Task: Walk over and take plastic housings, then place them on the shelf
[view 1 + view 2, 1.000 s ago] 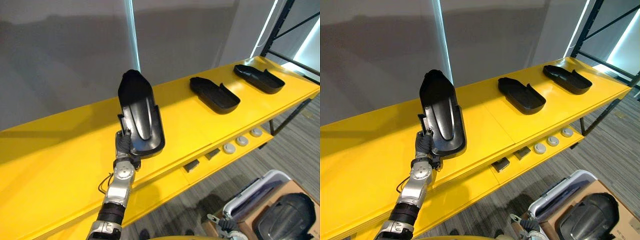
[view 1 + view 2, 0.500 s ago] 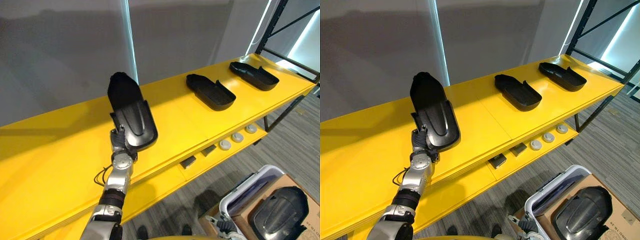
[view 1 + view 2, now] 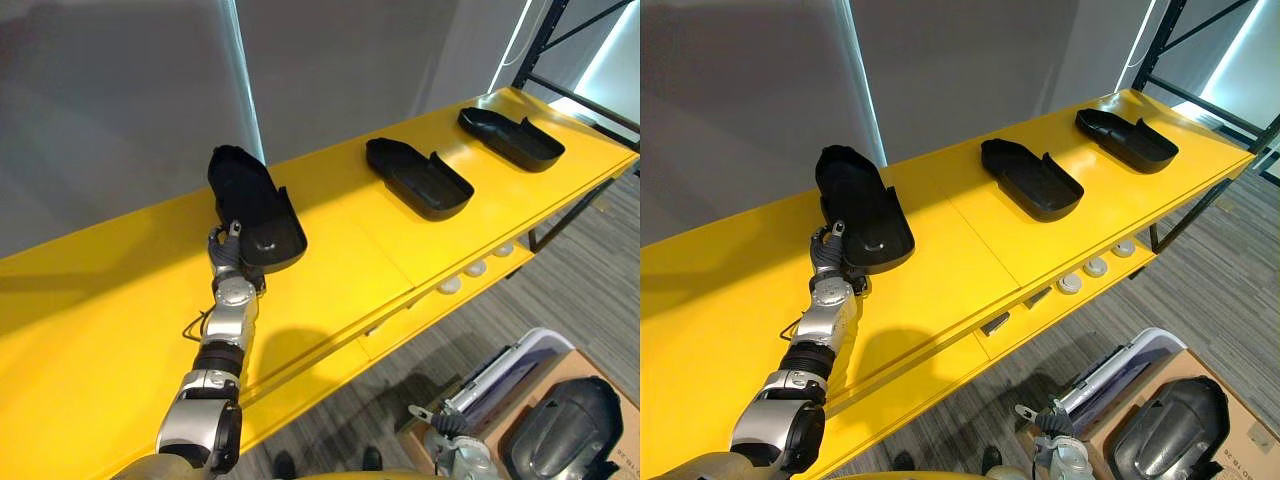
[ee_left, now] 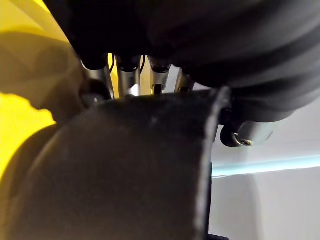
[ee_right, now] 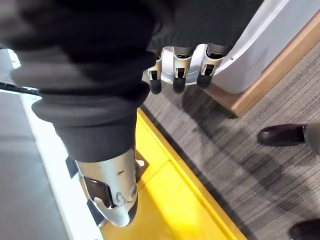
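Housing (image 3: pixel 250 205) tipped down onto shelf (image 3: pixel 90 330)

You've brought the housing from upright to lying low; it looks to rest on the yellow shelf, left hand (image 3: pixel 226 252) opening at its rim. Release is under way. Right hand (image 5: pixel 177 75) hangs loose.

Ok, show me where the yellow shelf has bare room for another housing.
Widest bare stretch: the shelf left of the left hand and its housing. Second patch: between that housing and the middle housing. Crowded toward the right end, where the far housing sits near the middle one.
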Available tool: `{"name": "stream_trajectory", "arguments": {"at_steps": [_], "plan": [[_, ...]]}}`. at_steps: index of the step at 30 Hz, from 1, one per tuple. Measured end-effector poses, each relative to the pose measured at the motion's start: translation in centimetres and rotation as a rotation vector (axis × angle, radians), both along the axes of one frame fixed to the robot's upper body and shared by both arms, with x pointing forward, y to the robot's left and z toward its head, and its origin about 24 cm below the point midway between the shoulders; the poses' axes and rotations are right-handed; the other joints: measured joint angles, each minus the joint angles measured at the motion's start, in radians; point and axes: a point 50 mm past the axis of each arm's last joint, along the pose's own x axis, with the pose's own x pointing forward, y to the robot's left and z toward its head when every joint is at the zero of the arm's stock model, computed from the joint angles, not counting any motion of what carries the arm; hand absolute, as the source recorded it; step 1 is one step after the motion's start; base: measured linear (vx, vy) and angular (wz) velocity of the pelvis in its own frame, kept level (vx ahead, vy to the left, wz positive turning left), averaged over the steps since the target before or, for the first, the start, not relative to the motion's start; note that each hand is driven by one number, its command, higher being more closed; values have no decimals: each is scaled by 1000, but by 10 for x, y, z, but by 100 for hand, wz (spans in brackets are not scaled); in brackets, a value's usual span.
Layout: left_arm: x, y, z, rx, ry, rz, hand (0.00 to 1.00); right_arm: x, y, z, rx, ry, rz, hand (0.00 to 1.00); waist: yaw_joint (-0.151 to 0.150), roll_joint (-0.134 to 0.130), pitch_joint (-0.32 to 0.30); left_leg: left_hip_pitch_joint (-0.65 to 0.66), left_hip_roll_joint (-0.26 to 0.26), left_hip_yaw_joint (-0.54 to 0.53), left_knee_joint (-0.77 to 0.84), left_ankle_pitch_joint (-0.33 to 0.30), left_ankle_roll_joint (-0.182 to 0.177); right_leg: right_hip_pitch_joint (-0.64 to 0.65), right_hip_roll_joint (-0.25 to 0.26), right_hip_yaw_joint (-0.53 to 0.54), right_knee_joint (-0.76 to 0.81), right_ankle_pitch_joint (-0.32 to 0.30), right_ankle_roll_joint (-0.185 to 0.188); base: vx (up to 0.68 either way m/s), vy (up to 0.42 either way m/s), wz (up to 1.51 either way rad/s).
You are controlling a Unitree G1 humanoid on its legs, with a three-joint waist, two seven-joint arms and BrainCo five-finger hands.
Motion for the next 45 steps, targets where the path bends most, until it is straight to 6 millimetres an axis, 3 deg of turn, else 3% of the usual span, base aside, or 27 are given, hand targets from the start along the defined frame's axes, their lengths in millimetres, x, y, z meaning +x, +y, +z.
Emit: {"name": "stream_trajectory", "arguments": {"at_steps": [11, 24, 29, 37, 38, 45], "plan": [[-4, -6, 5, -33, -47, 5, 0, -3, 0, -1, -3, 10, -5, 0, 10, -5, 7, -10, 0, -20, -1, -4, -6, 0, -3, -23, -1, -1, 7, -32, 3, 6], [-31, -25, 1, -16, -102, -70, 0, -3, 1, -1, -8, 10, -15, 0, 14, -4, 7, 2, -2, -47, -1, 1, -1, 28, -1, -49, -5, -4, 5, 15, -4, 6], [-48, -38, 2, 68, -128, -142, 0, -8, 3, -3, 1, 21, -21, 0, 25, -4, 8, 4, -1, -51, -1, 2, -2, 33, -2, -51, -5, -4, 4, -46, 3, 4], [-69, -68, 17, 341, -204, -325, 0, -23, 7, -8, 18, 55, -33, 0, 58, -9, 10, -3, -2, -68, -1, 2, -2, 34, -3, -74, -5, -10, 11, -22, -2, 6], [-72, -75, 20, 368, -225, -361, 100, -25, 8, -8, 18, 59, -34, 0, 66, -12, 12, -3, -3, -71, -1, 2, -2, 35, -4, -77, -4, -16, 17, 11, -5, 9], [-89, -101, 14, 475, -239, -582, 100, -23, 11, -8, 30, 44, -15, 0, 68, -19, 10, -10, -3, -76, -1, 2, -3, 33, -3, -80, -3, -19, 14, 23, -3, 4]]}}
